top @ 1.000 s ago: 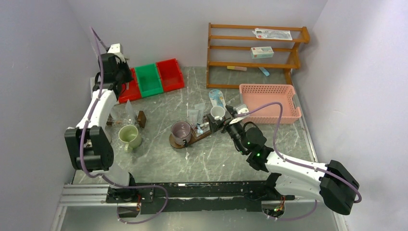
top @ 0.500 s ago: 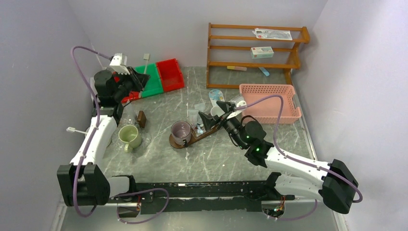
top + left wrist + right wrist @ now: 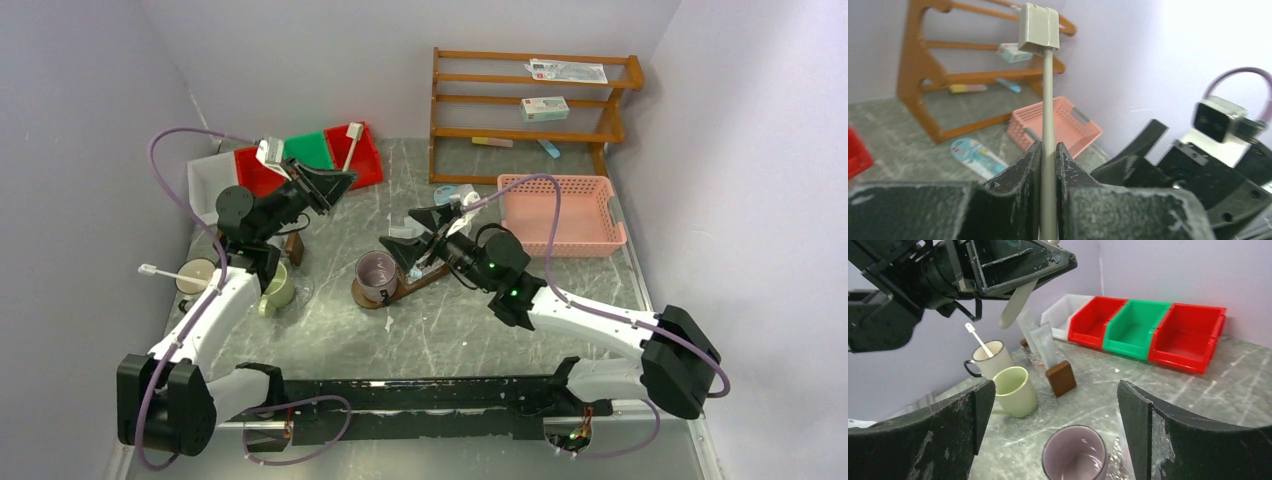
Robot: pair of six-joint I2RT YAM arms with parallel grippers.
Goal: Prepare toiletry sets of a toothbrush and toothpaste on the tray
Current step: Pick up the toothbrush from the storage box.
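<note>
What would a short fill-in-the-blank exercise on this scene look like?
1. The left gripper is shut on a slim white ___.
2. The right gripper, close to the purple mug, has its jaws ___.
3. The green bin sits between two ___ bins.
Missing words: toothbrush; open; red.

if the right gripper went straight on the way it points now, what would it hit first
Probably the left gripper or arm, passing over the purple mug; depth is unclear.
</note>
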